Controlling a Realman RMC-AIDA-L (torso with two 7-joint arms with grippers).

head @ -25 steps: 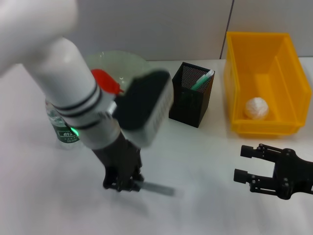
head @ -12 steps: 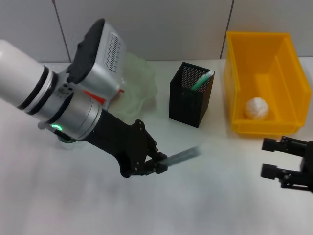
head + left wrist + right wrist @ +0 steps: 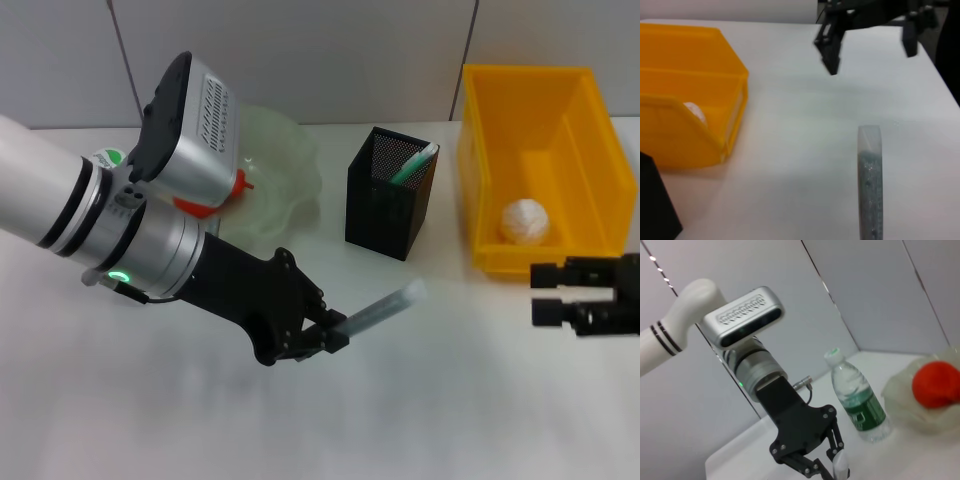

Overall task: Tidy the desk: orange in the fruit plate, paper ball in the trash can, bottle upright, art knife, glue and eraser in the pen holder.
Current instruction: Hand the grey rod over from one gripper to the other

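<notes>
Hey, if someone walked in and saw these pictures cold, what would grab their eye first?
Probably the left gripper in the middle of the desk, shut on a grey stick-shaped object raised clear of the surface and pointing to the right, past the black mesh pen holder. Next, the bright yellow trash can on the robot's right, with the paper ball lying inside. The right gripper hangs just in front of that can.

White table [image 3: 430, 400]: fruit plate [image 3: 290, 190] far left, bottle [image 3: 857, 402] upright at its left, pen holder [image 3: 390, 195] far centre, trash can [image 3: 540, 170] far right.
</notes>
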